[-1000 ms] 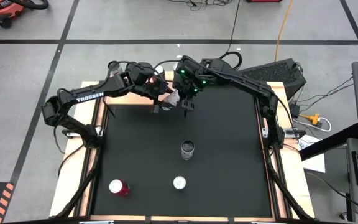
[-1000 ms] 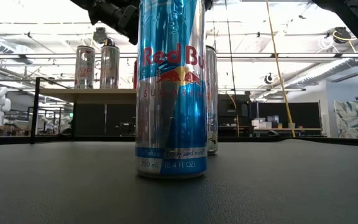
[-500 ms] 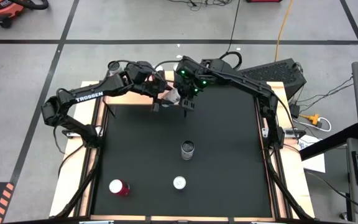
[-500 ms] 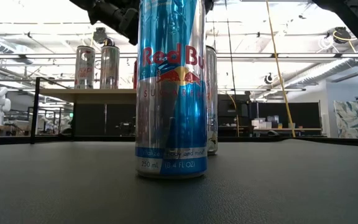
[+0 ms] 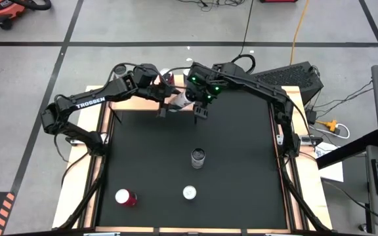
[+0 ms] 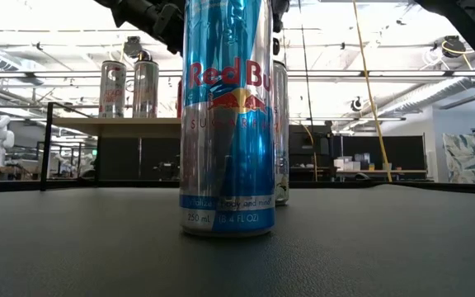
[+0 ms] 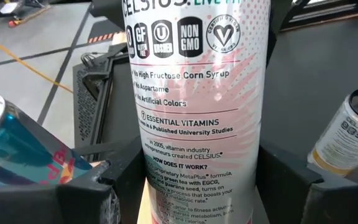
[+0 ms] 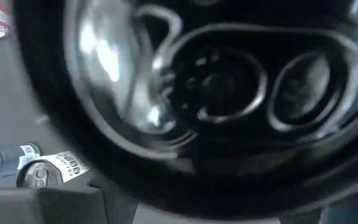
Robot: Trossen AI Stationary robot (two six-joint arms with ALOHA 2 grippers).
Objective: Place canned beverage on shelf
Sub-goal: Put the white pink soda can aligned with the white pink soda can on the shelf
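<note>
While the right claw (image 5: 202, 113) stands apart, the left claw (image 5: 176, 103) clamps the Celsius can (image 7: 194, 106).

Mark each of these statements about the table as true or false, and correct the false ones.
1. The left gripper holds a white Celsius can between its jaws. True.
2. Three cans stand on the black mat in front of the arms. True: a red-topped can, a white-topped can and a grey can.
3. The shelf is bare. False: two silver cans stand on it.
4. The can nearest the low camera is red. False: it is a blue and silver Red Bull can.
5. The right gripper rests at the table's near edge. False: it is at the far end, beside the left gripper.
</note>
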